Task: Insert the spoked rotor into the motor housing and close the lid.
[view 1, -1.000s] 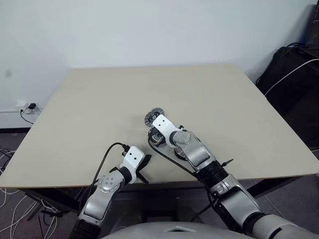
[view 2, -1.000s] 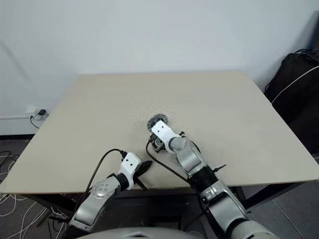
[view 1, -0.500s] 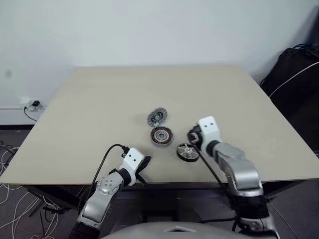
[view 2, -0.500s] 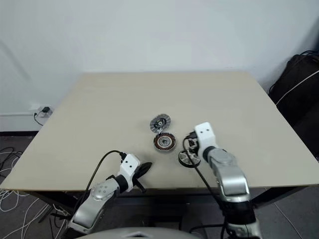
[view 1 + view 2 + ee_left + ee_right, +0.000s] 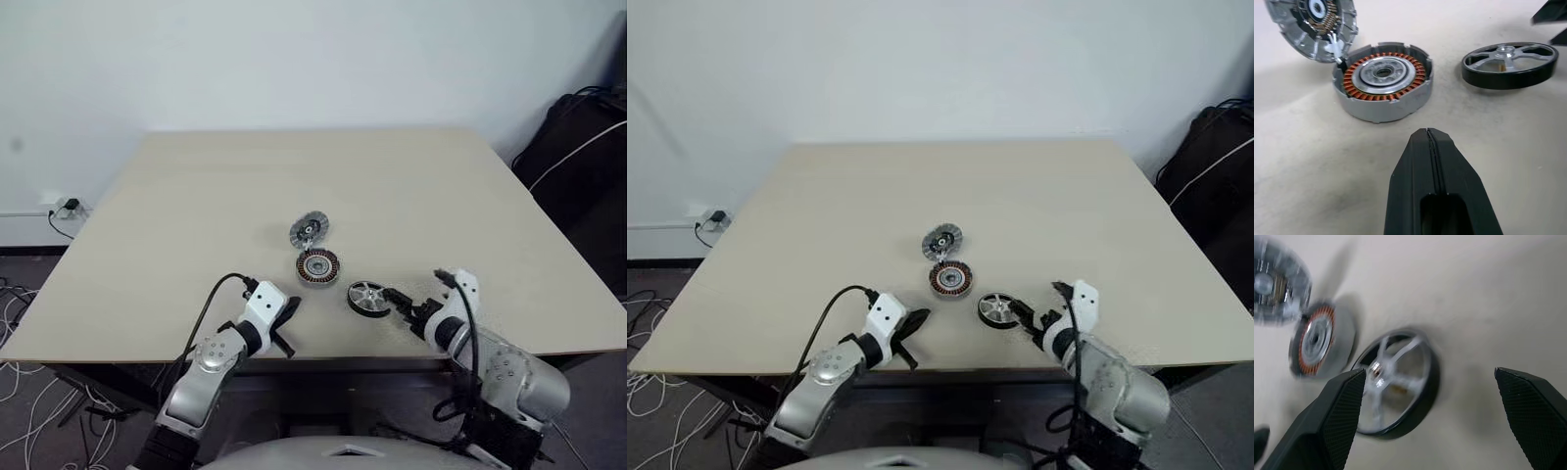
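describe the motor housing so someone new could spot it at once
On the beige table, three round metal parts sit near the front edge. The motor housing is the middle one, a short cup, the only one ringed inside with copper-orange windings.

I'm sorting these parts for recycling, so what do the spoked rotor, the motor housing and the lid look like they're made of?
The spoked rotor: bright, machined-looking metal spokes and hub, probably aluminium, inside a smooth black rim of unclear material.
The motor housing: matte grey metal cup, likely cast, holding a ring of copper-orange wire windings around a shiny silver centre.
The lid: silvery ribbed metal, dark inside.
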